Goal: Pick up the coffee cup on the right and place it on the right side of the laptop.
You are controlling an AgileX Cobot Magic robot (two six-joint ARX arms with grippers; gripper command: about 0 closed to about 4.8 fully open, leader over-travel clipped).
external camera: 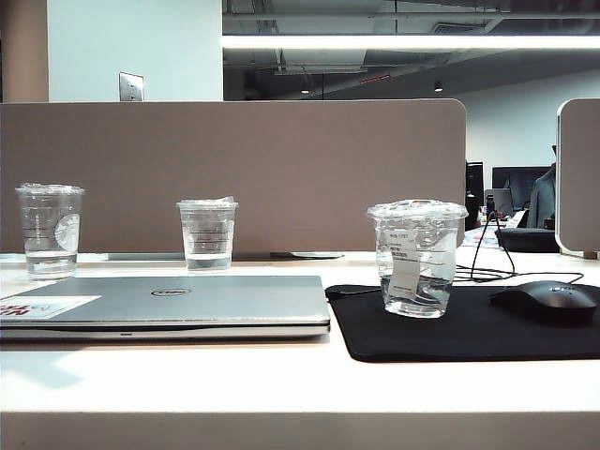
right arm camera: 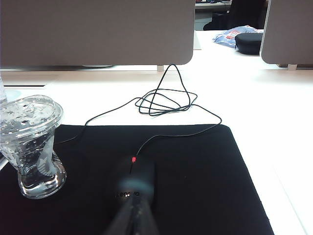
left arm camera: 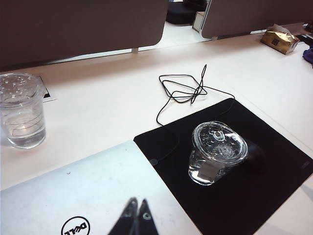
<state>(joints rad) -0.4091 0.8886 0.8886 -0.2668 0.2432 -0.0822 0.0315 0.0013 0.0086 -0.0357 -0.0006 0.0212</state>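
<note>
The clear plastic domed-lid coffee cup (external camera: 416, 260), probably light, thin-walled and slippery, wants a mid-wall pinch; left gripper (left arm camera: 136, 209) and right gripper (right arm camera: 134, 215) both hover with jaws together.

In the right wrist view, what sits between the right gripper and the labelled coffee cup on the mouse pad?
Only bare black mouse pad. The shut right gripper hangs short of the mouse, and the coffee cup stands apart to one side; nothing lies between.

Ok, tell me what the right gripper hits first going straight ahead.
Probably the grey divider, directly ahead of the shut right gripper beyond the mouse pad; depth is unclear.
</note>
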